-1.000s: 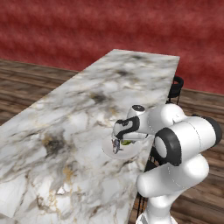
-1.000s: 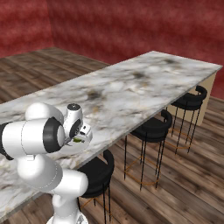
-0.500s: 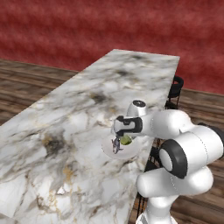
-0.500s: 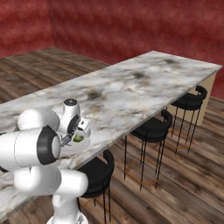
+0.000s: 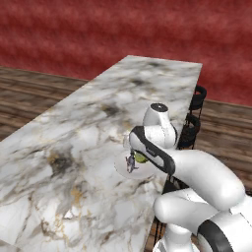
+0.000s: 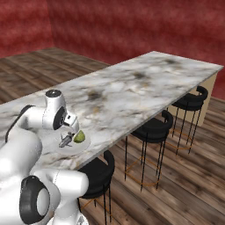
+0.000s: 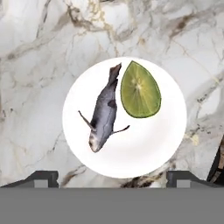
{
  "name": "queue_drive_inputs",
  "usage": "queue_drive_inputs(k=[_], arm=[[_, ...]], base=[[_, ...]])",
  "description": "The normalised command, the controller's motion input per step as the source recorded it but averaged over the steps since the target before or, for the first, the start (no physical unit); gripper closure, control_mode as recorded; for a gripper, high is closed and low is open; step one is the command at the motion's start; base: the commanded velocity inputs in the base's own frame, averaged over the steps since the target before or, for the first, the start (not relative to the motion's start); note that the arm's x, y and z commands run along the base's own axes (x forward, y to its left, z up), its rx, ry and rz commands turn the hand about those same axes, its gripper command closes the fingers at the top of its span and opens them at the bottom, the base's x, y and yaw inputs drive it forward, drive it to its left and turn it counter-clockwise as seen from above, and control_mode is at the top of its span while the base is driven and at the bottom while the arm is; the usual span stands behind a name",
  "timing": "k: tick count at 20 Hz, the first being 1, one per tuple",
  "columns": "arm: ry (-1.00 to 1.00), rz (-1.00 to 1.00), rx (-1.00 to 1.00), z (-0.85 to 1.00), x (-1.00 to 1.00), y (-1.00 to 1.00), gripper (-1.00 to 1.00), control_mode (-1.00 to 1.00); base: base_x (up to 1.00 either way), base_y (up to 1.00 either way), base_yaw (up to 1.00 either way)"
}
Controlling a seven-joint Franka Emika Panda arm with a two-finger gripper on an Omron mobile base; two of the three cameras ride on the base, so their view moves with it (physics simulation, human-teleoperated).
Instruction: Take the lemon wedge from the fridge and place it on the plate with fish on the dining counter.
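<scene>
Hand view: spread hand (image 7: 112,177) above marble dining counter (image 7: 35,52); right base view: red walls, wood floor (image 6: 184,184).

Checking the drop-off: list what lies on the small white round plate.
On the small white round plate lie a little dark-grey fish and a yellow-green lemon wedge, side by side, the wedge's edge at the fish's tail. The marble beneath the plate is covered.
</scene>
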Motion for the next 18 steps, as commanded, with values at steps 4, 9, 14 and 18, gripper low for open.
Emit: queue_drive_inputs(k=[4,9,14,18], arm=[[-0.08,0.00,0.00,0.00,-1.00,0.06,-1.00,-1.00],[-0.50,0.00,-0.04,0.09,-1.00,-0.01,-1.00,-1.00],[-0.90,-0.01,-0.07,0.79,-1.00,-0.03,-1.00,-1.00],[-0.87,0.00,-0.03,0.92,-1.00,-0.08,-1.00,-1.00]], base=[[0.00,0.00,0.00],[0.00,0.00,0.00],[0.00,0.00,0.00],[0.00,0.00,0.00]])
